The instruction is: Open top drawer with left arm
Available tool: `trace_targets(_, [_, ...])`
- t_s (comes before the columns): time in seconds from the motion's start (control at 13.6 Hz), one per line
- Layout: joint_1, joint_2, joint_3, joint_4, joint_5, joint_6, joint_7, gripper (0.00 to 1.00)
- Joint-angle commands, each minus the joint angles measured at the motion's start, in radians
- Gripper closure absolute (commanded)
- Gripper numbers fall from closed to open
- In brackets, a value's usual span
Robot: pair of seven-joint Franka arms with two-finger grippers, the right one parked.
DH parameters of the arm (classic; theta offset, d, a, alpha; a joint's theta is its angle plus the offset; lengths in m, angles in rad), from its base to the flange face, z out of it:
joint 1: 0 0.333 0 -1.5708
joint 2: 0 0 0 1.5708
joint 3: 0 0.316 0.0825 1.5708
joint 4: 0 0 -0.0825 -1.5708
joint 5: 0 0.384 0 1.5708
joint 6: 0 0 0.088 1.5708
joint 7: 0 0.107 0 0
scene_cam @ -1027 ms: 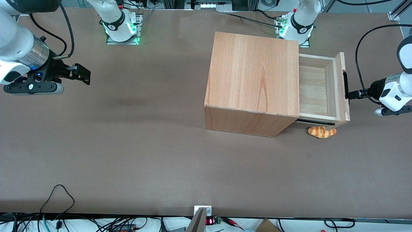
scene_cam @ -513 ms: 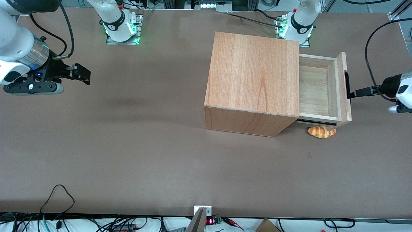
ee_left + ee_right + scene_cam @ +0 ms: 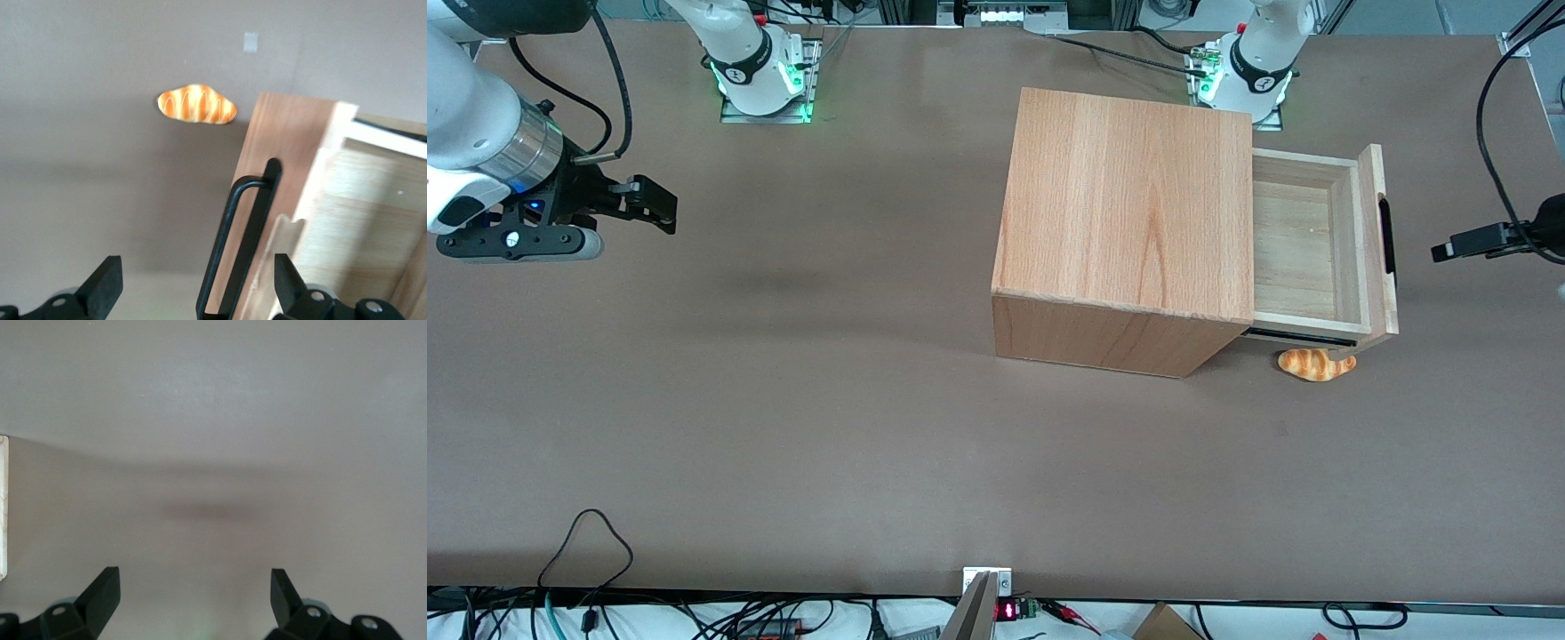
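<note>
Drawer, shallow light wood, pulled out of wooden cabinet: rigid, likely light-running; best gripped at its slim black bar handle. Black two-finger claw spread, empty, near the handle.

Most of the left arm runs off the front view's edge, leaving its black gripper, a loop of cable and its white base in sight. The wrist view cuts the gripper down to two spread finger stubs, and crops the lower end of the black handle. The top drawer shows its inside only partly; the rest sits hidden within the cabinet. A small croissant lies beside the drawer front. A pale square on the table is too blurred to identify.
</note>
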Motion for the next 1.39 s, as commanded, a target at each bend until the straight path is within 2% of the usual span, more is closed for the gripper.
trace_targets(0.0, [-0.001, -0.006, -0.045, 0.059, 0.000, -0.026, 0.001, 0.00])
trace_targets(0.29, [-0.002, -0.029, -0.131, 0.093, 0.116, -0.026, -0.064, 0.00])
trace_targets(0.44, [-0.036, -0.045, -0.131, 0.093, 0.121, -0.026, -0.072, 0.00])
trace_targets(0.59, [-0.112, -0.059, -0.078, 0.093, 0.122, -0.030, -0.075, 0.00])
trace_targets(0.88, [-0.307, -0.094, 0.101, 0.092, 0.124, -0.047, -0.087, 0.00])
trace_targets(1.03, [-0.381, -0.111, 0.161, 0.090, 0.124, -0.052, -0.098, 0.00])
trace_targets(1.17, [-0.433, -0.126, 0.195, 0.090, 0.148, -0.052, -0.111, 0.00])
trace_targets(1.32, [-0.442, -0.143, 0.197, 0.089, 0.188, -0.044, -0.110, 0.00])
